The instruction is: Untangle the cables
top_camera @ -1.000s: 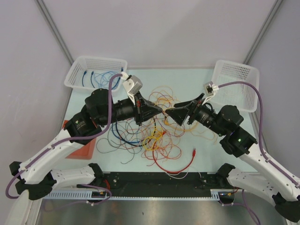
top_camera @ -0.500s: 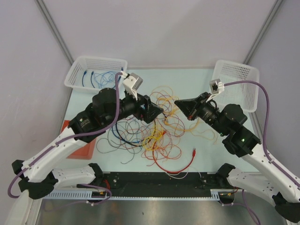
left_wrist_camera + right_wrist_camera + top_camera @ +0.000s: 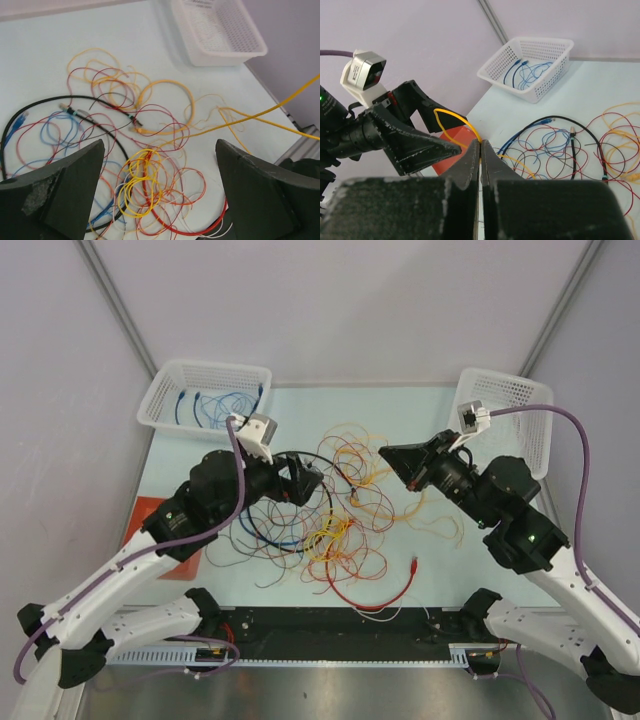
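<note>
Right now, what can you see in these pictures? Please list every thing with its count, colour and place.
cables: many; red, orange, yellow, blue, black; tangled at the middle of the table
yellow cable: one; yellow; runs from the tangle up to the right gripper
thick red cable: one; red; near side of the tangle
blue cables: a few; blue; inside the left basket
left basket: one; white; far left corner
right basket: one; white; far right corner
flat red object: one; red; left table edge, partly under the left arm
table: one; pale
left gripper: one; black; open, over the tangle
right gripper: one; black; shut on the yellow cable
</note>
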### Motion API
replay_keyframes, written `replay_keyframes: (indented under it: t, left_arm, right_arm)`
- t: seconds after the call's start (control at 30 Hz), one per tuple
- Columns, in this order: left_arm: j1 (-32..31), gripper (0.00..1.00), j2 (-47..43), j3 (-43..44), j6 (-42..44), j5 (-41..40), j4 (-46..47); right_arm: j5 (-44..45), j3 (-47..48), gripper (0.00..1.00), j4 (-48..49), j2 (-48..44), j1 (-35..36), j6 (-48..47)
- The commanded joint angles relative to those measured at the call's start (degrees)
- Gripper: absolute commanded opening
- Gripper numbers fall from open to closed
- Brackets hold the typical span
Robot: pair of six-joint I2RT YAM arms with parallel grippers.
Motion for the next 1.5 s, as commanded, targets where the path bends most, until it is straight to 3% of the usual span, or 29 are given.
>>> replay_keyframes:
  t: [0.0, 0.3, 0.77, 0.9, 0.97, 1.03, 1.07, 1.13, 1.2, 1.33, 1.37, 1.4, 1.43, 1.47]
  left_arm:
    - [0.0, 0.97, -2.8, -4.7, 2.0, 10.1, 13.0]
    - [0.0, 0.98, -3.4, -12.3, 1.8, 17.2, 23.3]
    - [0.1, 0.9, 5.8, -13.9, 1.4, 19.0, 33.9]
    - [0.1, 0.73, 8.9, -13.3, 2.6, 18.7, 33.9]
    - [0.1, 0.7, 9.5, -13.5, 2.8, 18.1, 34.0]
    - [0.0, 0.53, 9.5, -14.0, 2.9, 17.1, 33.9]
    - [0.1, 0.4, 9.3, -14.4, 3.0, 16.2, 33.9]
    - [0.1, 0.28, 8.5, -14.8, 3.2, 14.8, 33.5]
    - [0.1, 0.03, 6.7, -15.2, 3.7, 12.7, 32.9]
    - [0.0, 0.0, 2.9, -11.6, 5.0, 9.6, 26.1]
    - [0.0, 0.0, 2.1, -8.1, 5.5, 9.5, 24.8]
    - [0.0, 0.0, 1.3, -5.8, 5.9, 7.1, 21.9]
    - [0.1, 0.0, 1.0, -3.4, 6.1, 4.8, 17.6]
    - [0.1, 0.0, 1.0, 1.7, 7.1, 3.9, 15.6]
  right_arm:
    - [0.1, 3.2, 0.0, 0.1, 0.4, 0.0, 1.1]
    - [-2.0, 6.5, 0.0, -1.5, 0.7, 0.0, 3.2]
    - [-4.7, 9.2, 0.0, -2.8, 0.5, 0.3, 6.8]
    - [-4.8, 9.9, 0.0, -3.3, 0.1, 0.4, 7.1]
    - [-4.7, 10.2, 0.0, -3.6, -0.2, 0.4, 7.1]
    - [-4.5, 10.3, 0.0, -3.9, -0.5, 0.4, 7.1]
    - [-4.3, 10.5, 0.0, -4.1, -0.8, 0.3, 7.1]
    - [-3.5, 10.8, 0.0, -4.6, -1.1, 0.3, 6.8]
    - [-2.9, 10.8, 0.0, -5.1, -1.9, 0.3, 6.3]
    - [-0.5, 10.8, 0.0, -7.2, -3.0, 0.2, 4.4]
    - [0.2, 10.8, 0.05, -8.7, -3.3, 0.3, 3.9]
    - [0.7, 10.9, 0.19, -9.3, -3.7, 0.3, 3.4]
    - [2.6, 10.8, 0.46, -10.0, -4.0, 0.3, 2.6]
    - [3.5, 10.9, 0.59, -11.3, -4.3, 0.3, 2.2]
